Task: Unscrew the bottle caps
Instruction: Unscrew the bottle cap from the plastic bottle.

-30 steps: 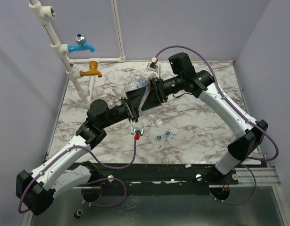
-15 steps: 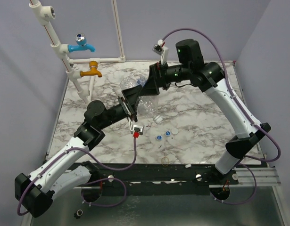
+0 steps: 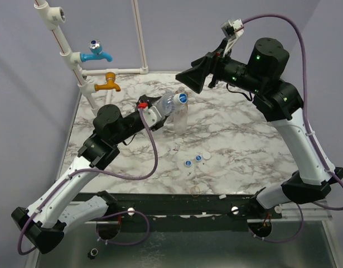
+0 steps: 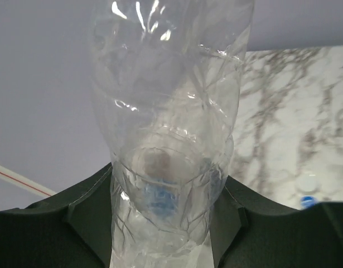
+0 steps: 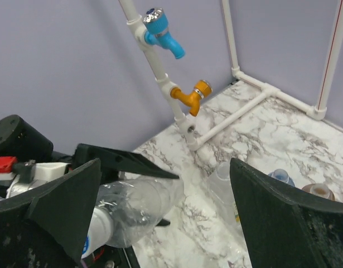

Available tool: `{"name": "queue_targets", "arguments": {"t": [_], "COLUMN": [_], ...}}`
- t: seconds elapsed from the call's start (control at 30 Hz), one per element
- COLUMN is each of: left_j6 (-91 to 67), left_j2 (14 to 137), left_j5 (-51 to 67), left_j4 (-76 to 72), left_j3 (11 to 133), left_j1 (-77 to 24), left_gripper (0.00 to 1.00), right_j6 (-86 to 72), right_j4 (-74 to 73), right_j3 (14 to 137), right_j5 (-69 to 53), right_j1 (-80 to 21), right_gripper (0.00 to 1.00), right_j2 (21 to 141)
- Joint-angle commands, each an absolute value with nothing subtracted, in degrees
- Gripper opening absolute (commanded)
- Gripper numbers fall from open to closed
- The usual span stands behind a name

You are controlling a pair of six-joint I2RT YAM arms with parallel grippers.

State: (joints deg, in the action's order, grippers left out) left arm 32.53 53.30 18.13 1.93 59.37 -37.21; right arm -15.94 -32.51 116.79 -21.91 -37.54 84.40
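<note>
My left gripper [image 3: 162, 107] is shut on a clear plastic bottle [image 3: 170, 104] and holds it above the table, its blue-and-white cap [image 3: 182, 99] pointing right. The left wrist view shows the bottle [image 4: 165, 139] squeezed between the dark jaws of that gripper [image 4: 163, 223]. My right gripper [image 3: 189, 78] hangs wide open, up and to the right of the cap, touching nothing. From the right wrist, the bottle [image 5: 138, 209] and its cap [image 5: 96, 231] lie below the open gripper [image 5: 165, 215]. Loose bottle caps [image 3: 198, 158] lie on the marble.
A blue tap [image 3: 96, 53] and an orange tap [image 3: 109, 82] stick out from the white pipe frame at the back left. Open-necked bottles [image 5: 224, 178] stand on the marble under the held one. A thin yellowish ring [image 3: 196, 191] lies by the front edge.
My right gripper opened, came off the bottle's cap end and rose up and to the right. The left arm turned the bottle almost in place.
</note>
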Motion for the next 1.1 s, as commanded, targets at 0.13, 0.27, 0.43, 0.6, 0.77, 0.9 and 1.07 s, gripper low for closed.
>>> {"name": "queue_targets", "arguments": {"t": [0.13,0.27,0.43,0.6,0.77,0.9,1.07], "left_j6": [-6.0,-9.1,-11.7,-12.4,-12.6,-12.6,-12.6], "left_j2": [56.8,57.3,57.2,57.5,57.5,57.5,57.5], "left_j5": [15.3,12.9,12.2,12.4,12.7,12.7,13.2], "left_j4": [9.2,8.9,8.2,7.4,6.5,6.3,6.0], "left_j3": [59.2,59.7,60.1,59.9,59.7,59.8,59.5], "left_j1": [-37.3,-37.3,-37.2,-37.2,-37.3,-37.1,-37.0], "left_gripper": [0.14,0.13,0.12,0.12,0.11,0.11,0.11], "right_j6": [-16.8,-18.0,-18.6,-19.9,-20.8,-21.1,-21.1], "right_j4": [-23.3,-22.0,-21.1,-19.9,-19.8,-19.5,-19.0], "right_j3": [114.1,112.8,110.5,109.4,109.9,110.1,110.4], "right_j5": [-23.1,-25.0,-24.8,-26.1,-27.7,-28.8,-28.7], "right_j1": [-37.8,-37.9,-37.8,-37.9,-38.2,-38.9,-39.4], "right_gripper": [0.97,0.91,0.81,0.68,0.66,0.66,0.48], "right_j2": [88.2,88.9,89.0,89.0,90.5,91.7,92.4]}}
